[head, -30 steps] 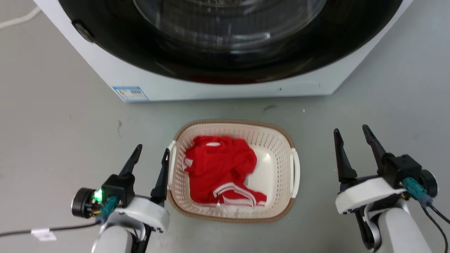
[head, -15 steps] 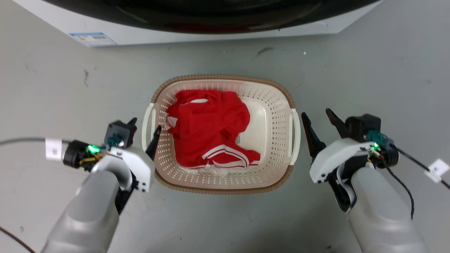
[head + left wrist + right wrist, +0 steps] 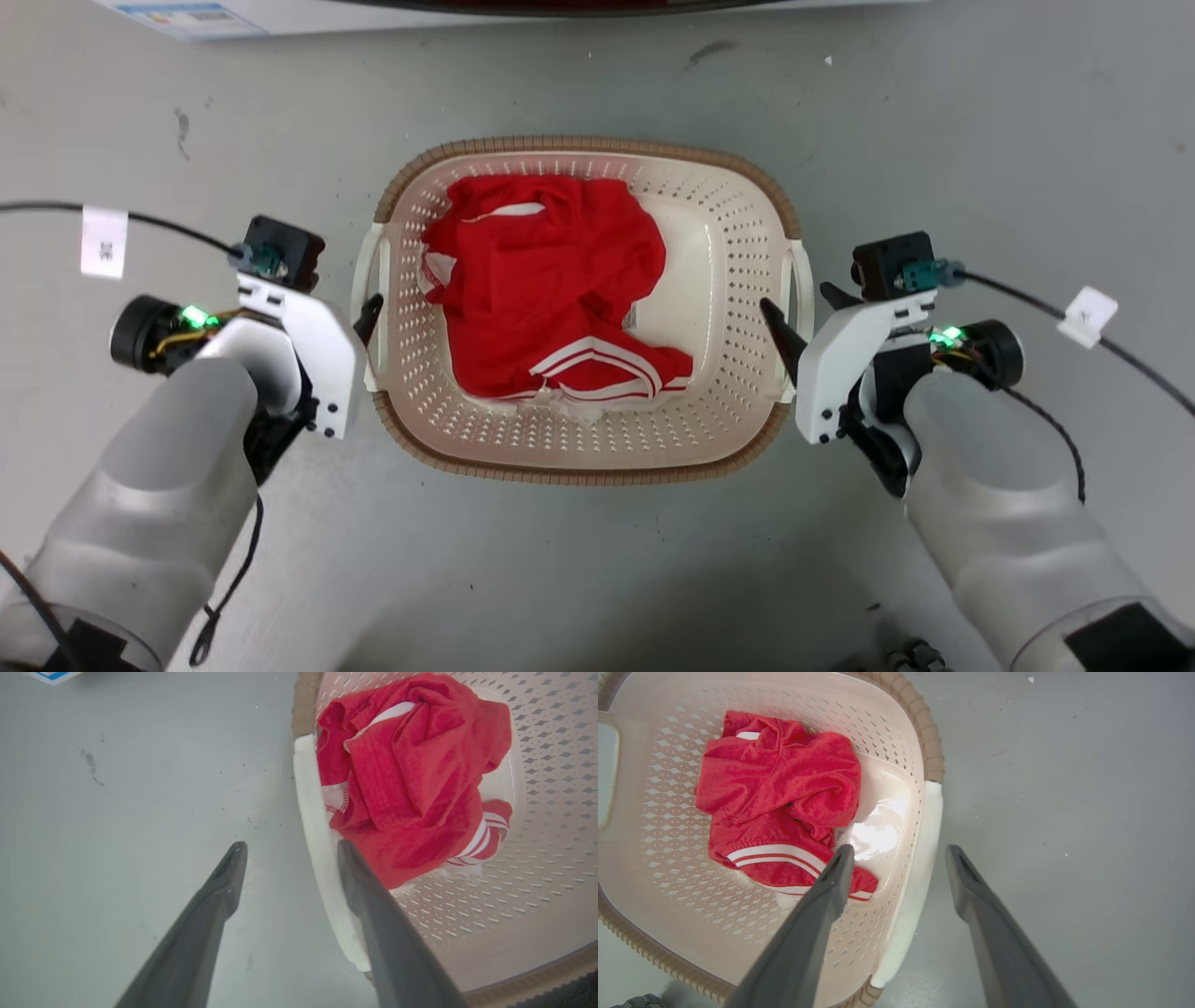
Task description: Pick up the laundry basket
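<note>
From the head view, the laundry basket (image 3: 579,474) sits on the grey floor (image 3: 597,579) with a red garment (image 3: 541,280) heaped inside. The left gripper (image 3: 366,315) is at the basket's left handle (image 3: 364,261) and the right gripper (image 3: 799,301) at its right handle (image 3: 803,266). The pale wrist housings cover most of the fingers here, so this view shows the symmetry about the basket, not the spread.

The left wrist view shows that spread. The fingers (image 3: 205,914) stand wide apart, one outside the basket and one inside its wall. The white handle runs between them, ungripped.

The right wrist view shows the mirror case. One finger (image 3: 812,924) is over the basket's perforated interior and the other is outside it. The handle lies between them, and nothing is held.

The step in hand looks like seating both grips. Each handle bar should sit deep between the fingers before they close. Both sides should close together, and the lift should be level so the basket does not tip. I cannot tell how far the tips reach below the handles.
</note>
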You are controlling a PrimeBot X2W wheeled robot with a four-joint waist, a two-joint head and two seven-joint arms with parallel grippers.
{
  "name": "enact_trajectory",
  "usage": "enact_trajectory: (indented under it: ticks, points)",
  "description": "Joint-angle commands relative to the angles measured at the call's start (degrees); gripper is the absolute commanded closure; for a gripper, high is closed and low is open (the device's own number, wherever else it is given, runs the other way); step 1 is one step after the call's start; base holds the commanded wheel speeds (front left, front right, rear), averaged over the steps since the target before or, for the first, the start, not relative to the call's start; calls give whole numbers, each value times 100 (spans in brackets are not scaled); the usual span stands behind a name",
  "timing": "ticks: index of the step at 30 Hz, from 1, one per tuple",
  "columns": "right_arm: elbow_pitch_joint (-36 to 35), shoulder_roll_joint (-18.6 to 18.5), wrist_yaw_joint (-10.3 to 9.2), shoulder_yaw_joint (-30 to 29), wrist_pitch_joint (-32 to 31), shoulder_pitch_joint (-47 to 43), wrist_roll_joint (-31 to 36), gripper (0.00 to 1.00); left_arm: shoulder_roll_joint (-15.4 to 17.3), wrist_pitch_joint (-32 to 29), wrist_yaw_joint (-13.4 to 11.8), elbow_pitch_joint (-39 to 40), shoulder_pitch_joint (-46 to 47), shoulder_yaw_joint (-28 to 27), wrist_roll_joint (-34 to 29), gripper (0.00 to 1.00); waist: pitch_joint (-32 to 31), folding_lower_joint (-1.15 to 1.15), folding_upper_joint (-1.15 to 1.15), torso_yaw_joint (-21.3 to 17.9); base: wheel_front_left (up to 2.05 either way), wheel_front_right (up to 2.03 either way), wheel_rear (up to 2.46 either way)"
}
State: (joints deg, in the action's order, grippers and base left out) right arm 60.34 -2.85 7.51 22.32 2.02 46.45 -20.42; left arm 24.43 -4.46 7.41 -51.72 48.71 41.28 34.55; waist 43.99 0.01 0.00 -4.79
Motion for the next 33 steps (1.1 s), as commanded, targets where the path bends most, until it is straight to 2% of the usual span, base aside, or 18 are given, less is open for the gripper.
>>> enact_trajectory:
  ticks: [1, 7, 17, 33]
  points:
    - [149, -9, -4, 2, -90, 200, -15, 0, 98, -61, 7, 54, 146, 175, 108, 0, 105, -1, 0, 21, 0, 0, 0]
    - [621, -3, -4, -7, -363, 624, -38, 0, 257, -221, 1, 135, 556, 856, 537, 0, 325, -1, 0, 92, 0, 0, 0]
    - [807, -3, -4, 274, -776, 994, -207, 0, 371, -455, -3, 46, 1068, 1727, 1078, 0, 602, -1, 0, 173, 0, 0, 0]
    - [1009, -3, -4, 295, -610, 1308, 5, 0, 182, -110, 2, -25, 1528, 2669, 1738, 0, 742, -1, 0, 359, 0, 0, 0]
